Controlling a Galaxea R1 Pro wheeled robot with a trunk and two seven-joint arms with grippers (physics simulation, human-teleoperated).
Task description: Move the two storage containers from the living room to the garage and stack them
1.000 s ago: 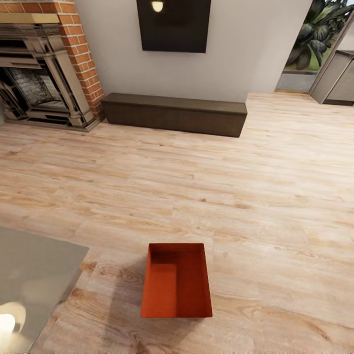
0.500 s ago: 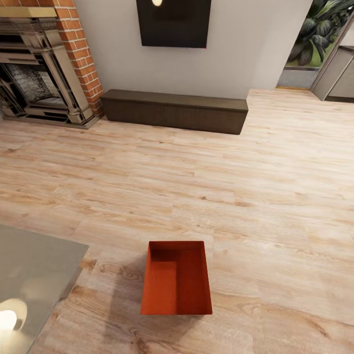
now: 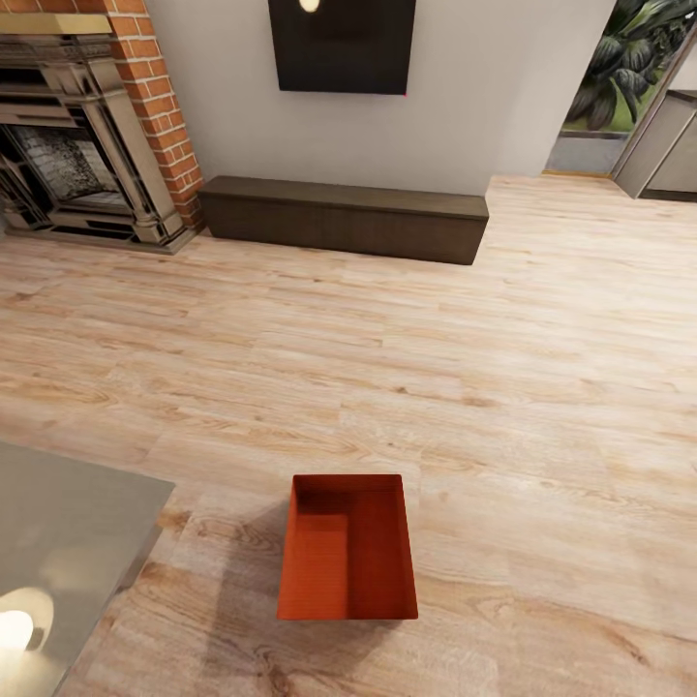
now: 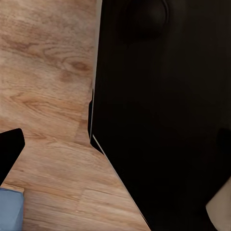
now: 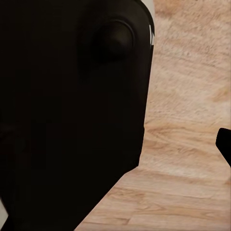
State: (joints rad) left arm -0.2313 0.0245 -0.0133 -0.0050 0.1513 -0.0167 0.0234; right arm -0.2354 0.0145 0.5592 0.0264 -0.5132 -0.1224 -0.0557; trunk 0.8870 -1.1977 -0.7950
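- The job looks like it has hardly begun. One red-orange storage container sits on the light wood floor of the living room, close in front of the robot in the head view.
- The box is open on top and has nothing in it. It stands flat on the planks, and nothing is touching it.
- The corner of a low grey table is near the box, on the robot's left.
- Across the room are the brick fireplace and the long dark-brown cabinet, well apart from the box. A dark screen hangs on the wall above the cabinet.
- What is left, I think: pick up this box, fetch the other one, take both to the garage, and stack them there.
- The head view shows the whole room and the box, but no claws.
- The left wrist view shows a big black shape up close with wood planks beside it, and a bit of blue at one corner that I cannot name.
- The right wrist view is much the same: a big black part and wood floor next to it.
- I cannot tell if either claw is apart or together.
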